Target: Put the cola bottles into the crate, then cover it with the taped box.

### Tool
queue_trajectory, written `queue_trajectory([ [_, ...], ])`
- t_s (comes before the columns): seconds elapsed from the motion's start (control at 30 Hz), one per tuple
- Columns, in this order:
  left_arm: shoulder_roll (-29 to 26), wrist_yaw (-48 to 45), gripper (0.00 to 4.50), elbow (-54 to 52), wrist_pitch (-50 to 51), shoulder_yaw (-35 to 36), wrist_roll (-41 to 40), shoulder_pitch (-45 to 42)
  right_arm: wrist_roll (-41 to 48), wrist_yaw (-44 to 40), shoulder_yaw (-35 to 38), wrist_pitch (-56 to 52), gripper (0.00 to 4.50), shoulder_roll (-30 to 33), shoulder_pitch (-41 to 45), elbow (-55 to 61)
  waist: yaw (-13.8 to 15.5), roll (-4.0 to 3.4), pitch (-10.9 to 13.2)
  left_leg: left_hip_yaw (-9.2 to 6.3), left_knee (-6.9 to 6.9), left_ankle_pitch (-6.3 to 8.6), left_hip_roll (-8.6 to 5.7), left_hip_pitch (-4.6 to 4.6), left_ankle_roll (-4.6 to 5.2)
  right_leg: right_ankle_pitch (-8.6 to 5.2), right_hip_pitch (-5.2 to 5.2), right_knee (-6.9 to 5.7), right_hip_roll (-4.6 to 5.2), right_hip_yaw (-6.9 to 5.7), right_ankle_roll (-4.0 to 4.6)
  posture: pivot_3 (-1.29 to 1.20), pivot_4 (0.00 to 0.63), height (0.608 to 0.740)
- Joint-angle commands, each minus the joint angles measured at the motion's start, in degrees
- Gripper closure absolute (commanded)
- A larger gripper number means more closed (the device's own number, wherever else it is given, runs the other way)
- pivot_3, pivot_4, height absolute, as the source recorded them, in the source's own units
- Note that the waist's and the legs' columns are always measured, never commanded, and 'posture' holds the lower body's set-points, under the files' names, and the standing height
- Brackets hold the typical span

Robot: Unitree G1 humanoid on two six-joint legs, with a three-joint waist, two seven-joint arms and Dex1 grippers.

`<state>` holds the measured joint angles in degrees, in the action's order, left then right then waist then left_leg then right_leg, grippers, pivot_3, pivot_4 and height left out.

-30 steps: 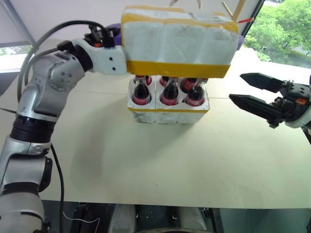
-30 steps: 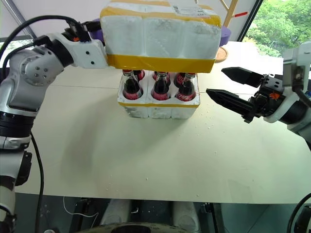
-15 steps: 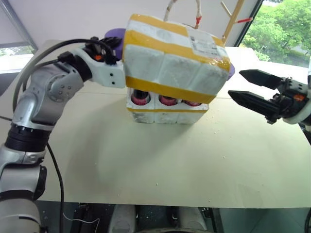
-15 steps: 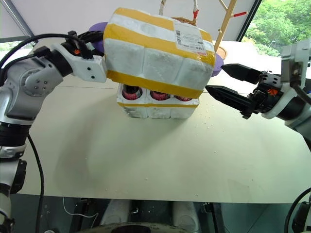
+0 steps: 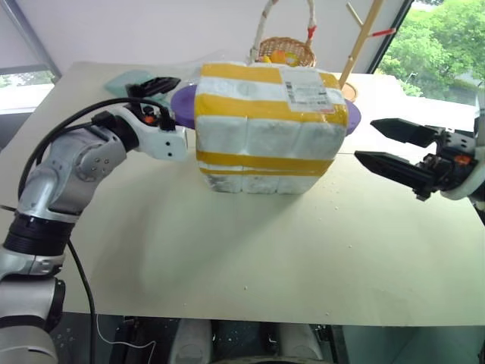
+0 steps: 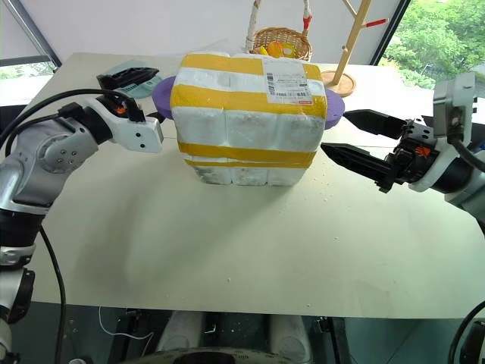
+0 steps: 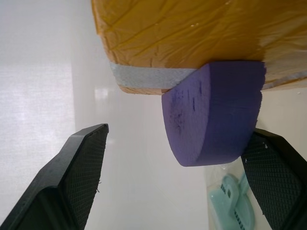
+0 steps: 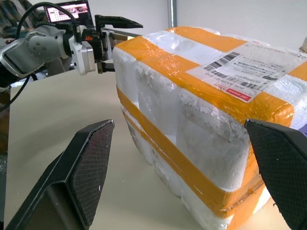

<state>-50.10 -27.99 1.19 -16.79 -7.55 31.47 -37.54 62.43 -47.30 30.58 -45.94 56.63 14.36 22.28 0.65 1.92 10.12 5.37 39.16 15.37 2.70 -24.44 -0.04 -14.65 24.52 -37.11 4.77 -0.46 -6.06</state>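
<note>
Styrofoam taped box (image 5: 267,125) sits down over the crate (image 5: 254,182) at centre frame on the bench (image 5: 303,258), bottles hidden. Covering looks done; the next move calls for backing both arms clear. Left gripper (image 5: 161,93), left of the box, stands apart, empty; right gripper (image 5: 379,145), at right, likewise apart. The shipping label (image 6: 286,82) carries barcodes, its text unreadable.

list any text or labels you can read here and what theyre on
Shipping label on top of the taped box: barcodes and lines of small print with a red stripe, too small to read.
Screen far behind the left arm: too blurred to read.
No other text is legible.
</note>
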Motion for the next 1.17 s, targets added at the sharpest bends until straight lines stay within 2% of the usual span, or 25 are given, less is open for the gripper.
queue_trajectory([
  [0.03, -1.95, -2.85, 0.05, -2.43, -0.22, 5.35, -7.66, 2.09, -0.17, -1.12, 3.48, -0.05, 0.00, 1.46, -1.38, 0.69, -0.10, 0.00, 0.00, 0.00, 0.00, 0.00, 0.01, 0.01, 0.00, 0.00, 0.00, 0.00, 0.00, 0.00, 0.00, 0.00, 0.150, 0.740],
  [0.17, -5.85, -6.61, 0.05, -3.44, -9.47, 9.06, -17.05, 8.15, -0.68, -2.53, 4.63, -0.19, 0.00, 2.06, -3.94, 1.10, -0.12, -0.01, 0.00, 0.00, -0.01, 0.00, 0.09, 0.03, 0.00, 0.00, 0.00, -0.01, 0.00, 0.00, 0.00, 0.00, 0.150, 0.740],
  [0.27, -9.60, -8.96, 0.05, -1.04, -13.81, 11.33, -20.02, 13.96, -1.30, -3.41, 4.83, 0.03, 0.00, 2.31, -4.90, 0.52, -0.10, -0.05, -0.02, 0.00, -0.01, 0.00, 0.10, 0.05, 0.00, 0.00, -0.02, 0.00, 0.01, 0.00, 0.01, 0.00, 0.150, 0.740],
  [0.3, -9.61, -12.34, 0.05, -0.86, -8.82, 12.43, -25.22, 15.97, -1.64, -3.69, 4.64, 0.13, 0.00, 2.37, -4.93, 0.05, -0.09, -0.08, -0.03, 0.01, -0.01, 0.00, 0.09, 0.06, 0.00, 0.00, -0.02, 0.00, 0.03, 0.00, 0.01, 0.00, 0.150, 0.740],
  [0.4, -8.87, -22.35, 0.05, -5.54, 15.81, 16.23, -46.15, 20.16, -2.55, -4.33, 3.86, 0.37, 0.00, 2.33, -4.71, -0.86, -0.24, -0.15, -0.07, 0.02, -0.01, 0.00, 0.17, 0.08, 0.00, 0.00, -0.04, -0.02, 0.02, 0.00, 0.02, 0.00, 0.150, 0.740],
  [0.47, -11.18, -26.84, 0.05, -8.63, 39.63, 21.52, -65.87, 21.02, -3.22, -4.61, 3.20, 0.57, 0.00, 2.15, -4.51, -0.87, -0.24, -0.13, -0.06, -0.02, 0.00, 0.00, 0.20, 0.07, 0.00, 0.00, -0.04, -0.03, -0.01, 0.00, 0.02, 0.00, 0.150, 0.740],
  [0.5, -13.26, -30.23, 0.05, -8.93, 45.45, 23.50, -69.89, 22.15, -3.30, -4.89, 3.06, 0.64, 0.00, 1.97, -4.50, -0.75, -0.27, -0.12, -0.05, -0.10, 0.00, 0.00, 0.23, 0.06, 0.00, 0.00, -0.04, -0.04, -0.01, 0.00, 0.02, 0.00, 0.150, 0.740],
  [0.6, -17.53, -35.44, 0.05, -7.47, 50.11, 26.38, -70.78, 24.44, -2.85, -6.61, 3.17, 0.78, 0.00, 1.45, -5.13, -0.04, -0.57, -0.22, -0.05, -0.24, 0.00, 0.00, 0.12, 0.07, 0.00, -0.01, -0.04, 0.00, -0.01, 0.00, 0.01, 0.00, 0.150, 0.740],
  [0.7, -20.04, -38.22, 0.05, -4.39, 59.38, 32.37, -78.45, 21.39, -3.67, -6.92, 2.27, 1.64, 0.00, 0.72, -5.00, -0.01, -0.48, -0.24, -0.04, -0.23, -0.01, 0.00, 0.08, 0.10, -0.01, -0.01, -0.05, -0.01, -0.07, -0.01, 0.02, 0.00, 0.150, 0.740],
  [0.8, -20.21, -38.49, 0.05, -1.96, 64.67, 37.03, -84.44, 16.03, -4.14, -7.50, 1.35, 1.80, 0.00, 0.78, -4.48, -0.61, -0.38, -0.22, -0.03, -0.23, -0.01, -0.01, 0.10, 0.10, -0.01, -0.02, -0.06, -0.02, -0.09, -0.01, 0.03, 0.00, 0.150, 0.740],
  [0.93, -18.96, -35.03, 0.05, -0.58, 67.72, 39.16, -86.98, 9.85, -5.52, -9.21, -0.72, 2.31, 0.00, 1.82, -2.04, -3.08, -0.38, -0.23, -0.03, -0.23, -0.01, -0.01, 0.06, 0.10, -0.02, -0.01, -0.07, 0.00, -0.07, 0.00, 0.03, 0.00, 0.150, 0.740],
  [1.17, -17.03, -34.46, 0.05, -6.09, 67.39, 38.97, -85.53, 13.20, -8.21, -11.74, -5.18, 2.81, 0.00, 2.02, 3.99, -6.80, -0.70, -0.25, -0.03, -0.08, -0.03, -0.01, 0.07, 0.13, -0.02, -0.02, -0.06, -0.02, -0.09, 0.00, 0.04, 0.00, 0.150, 0.740],
])
